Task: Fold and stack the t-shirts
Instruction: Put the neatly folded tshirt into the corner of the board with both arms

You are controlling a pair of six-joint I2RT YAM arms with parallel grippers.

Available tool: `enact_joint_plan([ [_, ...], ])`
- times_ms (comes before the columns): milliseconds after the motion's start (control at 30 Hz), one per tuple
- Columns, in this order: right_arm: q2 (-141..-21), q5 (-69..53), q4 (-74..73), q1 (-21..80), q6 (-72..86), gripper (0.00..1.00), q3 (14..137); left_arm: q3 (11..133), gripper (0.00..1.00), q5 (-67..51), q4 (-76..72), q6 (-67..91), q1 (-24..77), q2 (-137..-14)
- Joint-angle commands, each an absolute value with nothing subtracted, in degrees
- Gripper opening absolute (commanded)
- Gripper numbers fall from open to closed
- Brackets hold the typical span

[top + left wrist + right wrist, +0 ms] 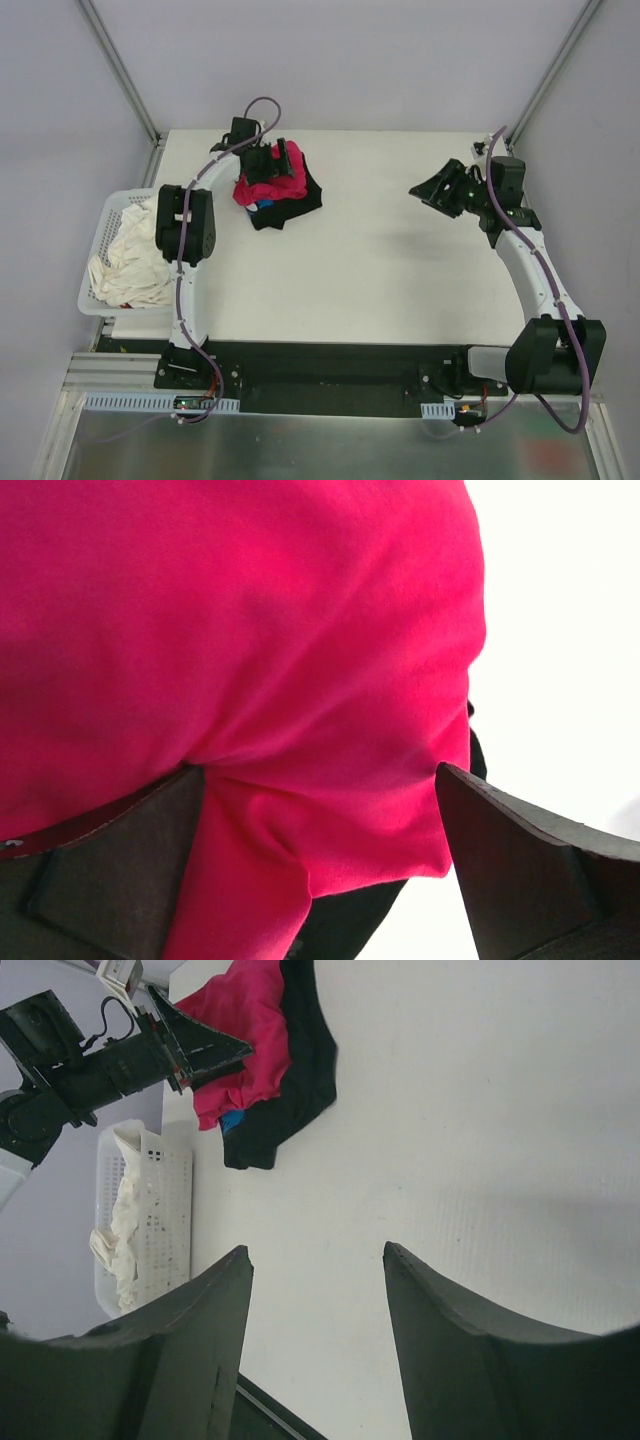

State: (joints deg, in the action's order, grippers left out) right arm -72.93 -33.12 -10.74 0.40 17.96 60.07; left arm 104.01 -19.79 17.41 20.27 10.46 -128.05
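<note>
A crumpled magenta-red t-shirt (262, 189) lies on top of a black t-shirt (297, 205) at the back left of the table. A bit of blue print (232, 1122) shows at the edge between them. My left gripper (276, 163) is down on the magenta shirt with its jaws wide open. In the left wrist view red cloth (250, 630) bulges between the two fingers (120, 870), with black cloth (350, 920) below. My right gripper (426, 193) hangs open and empty over bare table at the back right, well away from the shirts. Its wrist view shows only table between its gripper (315, 1250) tips.
A white lattice basket (103, 232) with crumpled white cloth (135, 255) inside stands at the table's left edge, beside the left arm. The right wrist view shows the basket (165, 1210) too. Metal frame posts rise at both back corners.
</note>
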Motion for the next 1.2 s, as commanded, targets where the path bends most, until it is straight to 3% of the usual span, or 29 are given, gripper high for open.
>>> enact_joint_plan([
  [0,-70.8,-35.1,-10.3,0.2,18.5,0.58,59.2,108.4,0.99,-12.5,18.7,23.5,5.6,-129.0],
  [500,-67.7,-36.2,-11.4,0.2,17.9,0.6,55.4,110.2,0.99,-7.3,19.4,22.9,-3.3,-128.0],
  [667,-67.2,-36.4,-11.7,0.1,18.0,0.6,55.7,108.6,0.99,-10.5,19.3,23.2,-3.9,-127.2],
  [1167,-67.8,-37.4,-9.7,0.1,19.1,0.62,54.7,100.1,0.99,-15.6,19.4,17.6,10.4,-107.7],
])
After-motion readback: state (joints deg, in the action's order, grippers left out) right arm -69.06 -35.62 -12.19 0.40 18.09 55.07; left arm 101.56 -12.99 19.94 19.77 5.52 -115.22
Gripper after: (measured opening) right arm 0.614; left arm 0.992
